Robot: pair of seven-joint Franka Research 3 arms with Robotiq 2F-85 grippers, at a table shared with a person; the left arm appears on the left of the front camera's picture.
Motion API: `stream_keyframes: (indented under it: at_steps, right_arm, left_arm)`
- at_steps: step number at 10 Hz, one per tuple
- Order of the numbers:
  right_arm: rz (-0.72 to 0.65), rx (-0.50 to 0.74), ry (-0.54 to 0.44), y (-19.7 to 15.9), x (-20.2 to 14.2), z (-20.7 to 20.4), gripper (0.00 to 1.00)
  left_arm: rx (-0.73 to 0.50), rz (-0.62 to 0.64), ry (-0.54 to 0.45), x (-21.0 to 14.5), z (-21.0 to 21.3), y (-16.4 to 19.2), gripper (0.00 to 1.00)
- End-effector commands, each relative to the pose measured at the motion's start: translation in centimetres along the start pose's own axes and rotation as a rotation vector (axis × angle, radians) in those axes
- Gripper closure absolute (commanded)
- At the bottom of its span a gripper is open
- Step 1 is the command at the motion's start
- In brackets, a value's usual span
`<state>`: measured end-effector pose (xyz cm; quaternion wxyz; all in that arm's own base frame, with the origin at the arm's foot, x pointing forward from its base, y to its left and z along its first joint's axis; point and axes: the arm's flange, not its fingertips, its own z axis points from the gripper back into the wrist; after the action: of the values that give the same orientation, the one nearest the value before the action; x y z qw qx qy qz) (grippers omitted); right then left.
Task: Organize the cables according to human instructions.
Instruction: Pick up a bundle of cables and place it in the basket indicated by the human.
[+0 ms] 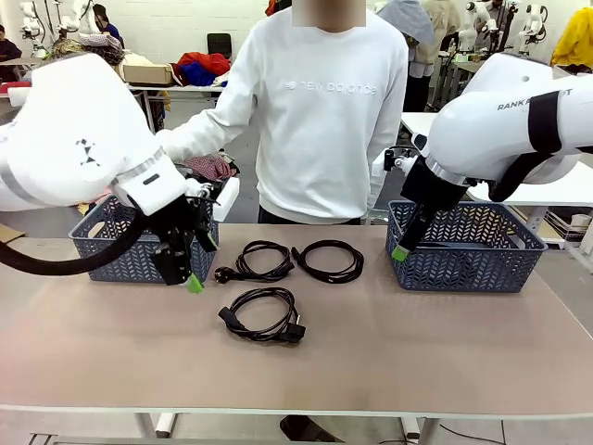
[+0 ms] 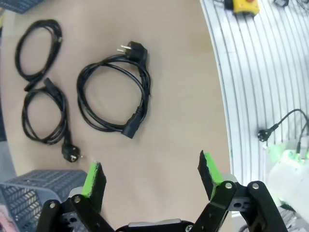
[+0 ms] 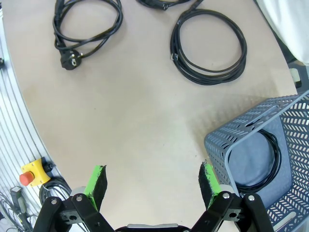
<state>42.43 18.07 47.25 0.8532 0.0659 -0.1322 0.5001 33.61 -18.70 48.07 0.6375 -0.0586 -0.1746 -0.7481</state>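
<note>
Three coiled black cables lie mid-table: one nearest me (image 1: 262, 314), one behind it to the left (image 1: 264, 260) and one to the right (image 1: 329, 260). My left gripper (image 1: 196, 269) hangs open just left of them, in front of the left basket (image 1: 111, 246). Its wrist view shows the near cable (image 2: 114, 94) and the other two (image 2: 43, 116) (image 2: 38, 48) beyond the open left gripper (image 2: 152, 176). My right gripper (image 1: 403, 248) is open by the right basket (image 1: 473, 246). In its wrist view the right gripper (image 3: 152, 181) is empty, and another cable (image 3: 273, 159) lies coiled inside that basket (image 3: 241, 140).
A person in a white sweatshirt (image 1: 320, 111) stands at the far side, one arm reaching toward the left basket. The table's metal edge rail (image 2: 260, 96) and a yellow emergency-stop box (image 3: 33, 174) lie on my side.
</note>
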Motion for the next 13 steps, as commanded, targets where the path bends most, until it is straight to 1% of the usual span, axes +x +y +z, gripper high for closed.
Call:
stream_keyframes:
  at_steps: [1,2,8,10,11,12,13]
  right_arm:
    - [-0.001,-0.006,-0.001,-0.1,0.3,0.2,0.0]
    - [-0.001,-0.006,-0.001,-0.1,0.3,0.2,0.0]
    - [-0.001,-0.006,-0.001,-0.1,0.3,0.2,0.0]
    - [-0.001,-0.006,-0.001,-0.1,0.3,0.2,0.0]
    - [-0.001,-0.006,-0.001,-0.1,0.3,0.2,0.0]
    - [-0.001,-0.006,-0.001,-0.1,0.3,0.2,0.0]
    - [-0.001,-0.006,-0.001,-0.1,0.3,0.2,0.0]
  left_arm:
    - [0.018,-0.013,0.007,-0.4,-1.0,-0.1,0.0]
    - [0.0,0.0,0.0,0.0,0.0,0.0,0.0]
    - [0.008,-0.006,0.004,0.2,-0.2,0.0,0.0]
    - [-0.008,-0.021,0.051,1.5,-1.9,1.2,0.0]
    - [-0.028,-0.009,0.078,2.3,-3.2,1.5,0.0]
    - [-0.056,0.01,0.11,3.3,-4.6,1.6,0.0]
    - [-0.097,0.019,0.12,4.0,-5.7,1.7,0.0]
